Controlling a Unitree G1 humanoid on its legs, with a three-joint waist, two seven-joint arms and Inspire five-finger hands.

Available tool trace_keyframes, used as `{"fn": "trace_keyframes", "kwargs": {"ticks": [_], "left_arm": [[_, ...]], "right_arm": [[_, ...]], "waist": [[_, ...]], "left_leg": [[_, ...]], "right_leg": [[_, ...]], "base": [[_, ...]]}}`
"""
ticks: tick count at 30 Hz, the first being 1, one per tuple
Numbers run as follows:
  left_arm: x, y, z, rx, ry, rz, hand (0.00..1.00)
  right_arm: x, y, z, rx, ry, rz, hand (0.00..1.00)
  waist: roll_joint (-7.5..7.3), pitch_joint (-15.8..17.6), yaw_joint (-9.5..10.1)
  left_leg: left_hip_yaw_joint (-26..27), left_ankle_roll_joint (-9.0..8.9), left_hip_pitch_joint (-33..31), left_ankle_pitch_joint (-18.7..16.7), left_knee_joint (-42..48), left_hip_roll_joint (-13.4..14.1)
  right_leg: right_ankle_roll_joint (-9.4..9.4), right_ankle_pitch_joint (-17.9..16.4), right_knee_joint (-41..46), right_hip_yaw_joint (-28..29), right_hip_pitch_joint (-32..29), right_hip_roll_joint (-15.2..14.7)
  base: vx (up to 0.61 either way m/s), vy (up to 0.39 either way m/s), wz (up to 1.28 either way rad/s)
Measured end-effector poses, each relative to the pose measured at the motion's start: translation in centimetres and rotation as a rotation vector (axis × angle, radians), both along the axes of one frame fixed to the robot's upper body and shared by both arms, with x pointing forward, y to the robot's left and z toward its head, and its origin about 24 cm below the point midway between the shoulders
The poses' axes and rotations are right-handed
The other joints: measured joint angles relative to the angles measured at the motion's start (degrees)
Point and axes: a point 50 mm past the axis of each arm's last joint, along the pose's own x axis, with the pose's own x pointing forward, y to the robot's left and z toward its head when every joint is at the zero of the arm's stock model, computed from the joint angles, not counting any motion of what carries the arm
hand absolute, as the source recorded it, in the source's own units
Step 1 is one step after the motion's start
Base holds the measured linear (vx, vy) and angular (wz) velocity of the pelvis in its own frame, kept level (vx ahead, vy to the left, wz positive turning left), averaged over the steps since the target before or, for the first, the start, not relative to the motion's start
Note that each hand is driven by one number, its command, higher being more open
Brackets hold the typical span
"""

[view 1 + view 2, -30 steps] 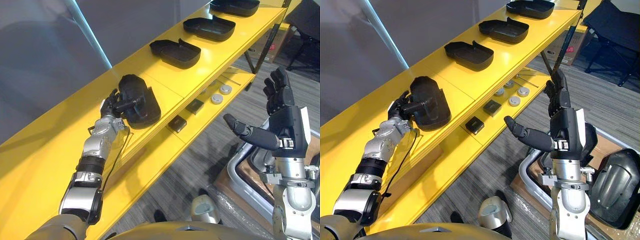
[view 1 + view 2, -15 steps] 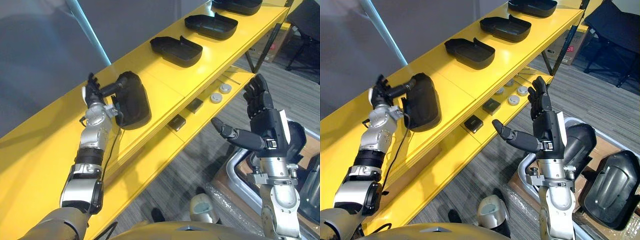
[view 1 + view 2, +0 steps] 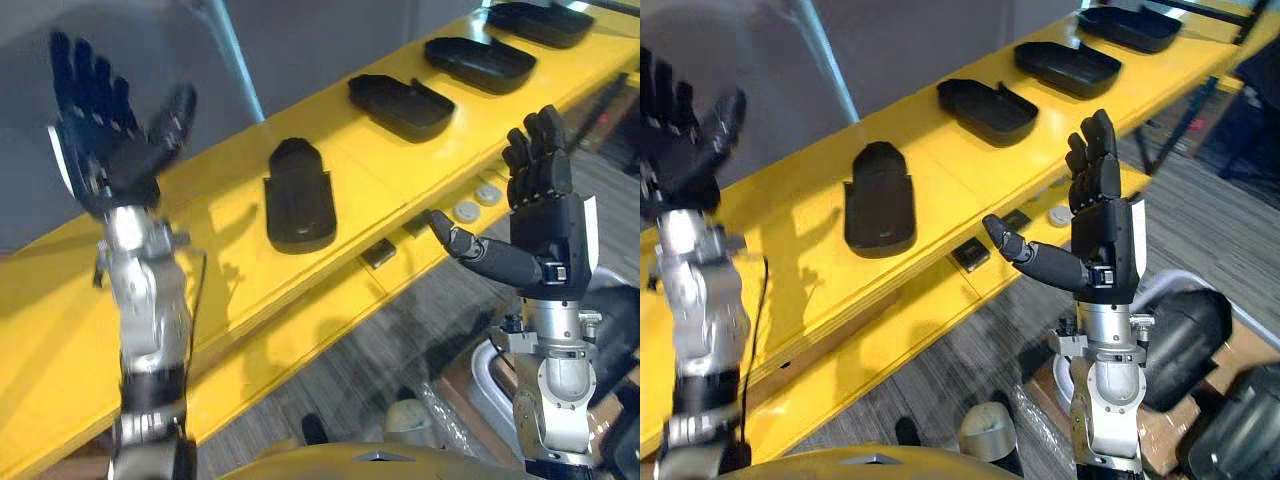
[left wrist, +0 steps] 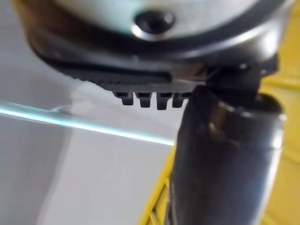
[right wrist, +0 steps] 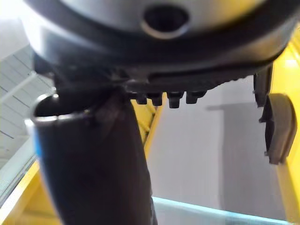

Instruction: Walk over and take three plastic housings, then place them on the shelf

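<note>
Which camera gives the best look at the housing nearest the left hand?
Left eye view: the housing lies whole, mid-frame, on the shelf. The right eye view shows it whole too, further left. The right wrist view catches dark housing shapes; I cannot tell which.

A plain grey wall panel (image 3: 330, 40) rises behind the raised left hand, and a thin light-blue stripe (image 3: 240, 75) slants down it between the left hand (image 3: 100, 150) and the right hand (image 3: 1105, 240), nearer the left one. Two small dark square blocks (image 3: 969, 256) lie flat just beyond the right hand's thumb, one at its tip and one a little further toward the left hand. Two round silver-white discs (image 3: 467, 211) sit side by side just behind the right hand's palm. Grey striped carpet (image 3: 380, 340) covers the floor well below the right hand, and a brown cardboard box (image 3: 1165, 430) stands on it under that wrist.
</note>
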Motion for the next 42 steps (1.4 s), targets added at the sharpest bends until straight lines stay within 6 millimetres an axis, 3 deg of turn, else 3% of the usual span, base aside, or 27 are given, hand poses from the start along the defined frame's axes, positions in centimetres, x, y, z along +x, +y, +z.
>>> {"fn": "trace_keyframes", "kwargs": {"ticks": [3,7,8,13,18,21,26,33,39,42], "left_arm": [[-3.4,-0.2,-2.6,-0.033,0.087,-0.021,1.00],[-6.3,-0.7,-2.9,-0.019,0.096,-0.050,1.00],[-6.1,-3.3,-1.7,0.015,-0.001,-0.253,1.00],[-6.1,-3.3,-1.7,0.012,0.000,-0.255,1.00],[-6.0,-4.1,-2.2,-0.016,0.037,-0.285,1.00],[-5.6,-4.3,-3.3,-0.026,0.099,-0.297,1.00],[-5.2,-4.9,-7.0,-0.043,0.326,-0.327,1.00],[-5.9,-4.1,-8.3,-0.015,0.408,-0.316,1.00],[-6.1,-3.5,-8.3,0.017,0.421,-0.276,1.00],[-5.7,-3.4,-7.7,0.022,0.391,-0.242,1.00]], "right_arm": [[0.1,0.3,-0.2,0.025,0.010,-0.002,1.00],[0.2,0.5,-0.7,0.076,0.044,-0.032,1.00],[0.9,0.5,-0.6,0.176,0.049,-0.135,1.00],[0.8,0.4,-0.8,0.176,0.058,-0.138,1.00],[-1.4,-0.1,-4.2,0.225,0.246,-0.203,1.00],[-2.8,-0.6,-5.9,0.242,0.359,-0.255,1.00],[-5.1,-1.3,-7.9,0.263,0.504,-0.331,1.00],[-5.2,-0.9,-8.0,0.145,0.534,-0.275,1.00],[-4.8,-1.0,-6.8,0.000,0.479,-0.145,1.00],[-3.4,-0.5,-5.8,-0.030,0.409,-0.099,1.00]], "waist": [[-0.65,-1.3,3.04],[-1.96,-2.5,7.08],[-4.80,-6.9,8.73],[-4.74,-6.9,8.72],[-5.28,-6.5,7.22],[-5.64,-5.7,6.10],[-6.94,-4.8,4.11],[-6.85,-4.8,5.55],[-5.34,-3.7,5.91],[-5.72,-1.9,5.98]], "left_leg": [[-3.4,0.03,-1.4,0.4,0.0,-0.4],[-7.6,-0.17,-2.4,0.8,-0.1,-1.3],[-10.6,0.65,-5.4,3.3,-1.8,-2.8],[-9.9,0.64,-5.3,3.2,-1.8,-2.7],[-7.6,1.41,-4.5,2.1,-1.9,-2.5],[-5.4,1.49,-4.3,1.7,-1.9,-2.1],[-2.6,1.42,-4.4,1.2,-1.9,-1.3],[-3.0,1.41,-4.3,1.1,-1.9,-0.8],[-3.1,1.40,-6.0,1.1,-1.9,0.1],[-3.0,1.16,-9.3,1.5,-1.9,0.2]], "right_leg": [[0.00,0.0,-1.2,-3.7,1.3,-0.4],[0.09,0.0,-3.1,-8.6,3.6,-1.2],[0.20,0.2,-3.0,-12.4,2.1,-2.4],[0.20,0.2,-2.6,-11.4,1.6,-2.4],[0.15,0.1,-2.1,-9.0,1.5,-2.4],[0.35,0.2,-2.2,-7.9,0.9,-2.4],[1.07,0.7,-2.2,-7.2,0.8,-2.4],[1.27,0.8,-1.8,-7.0,1.6,-2.3],[1.24,0.8,-0.8,-7.0,0.6,-1.4],[0.36,-0.9,-1.0,-7.1,-1.9,-1.4]], "base": [[0.05,-0.020,0.63],[-0.01,-0.002,0.53],[-0.01,0.002,0.31],[0.00,0.001,-0.07],[0.00,0.021,-0.23],[-0.01,0.016,-0.20],[0.02,0.017,-0.03],[0.02,0.018,0.14],[-0.02,0.001,0.21],[-0.06,-0.030,0.24]]}}
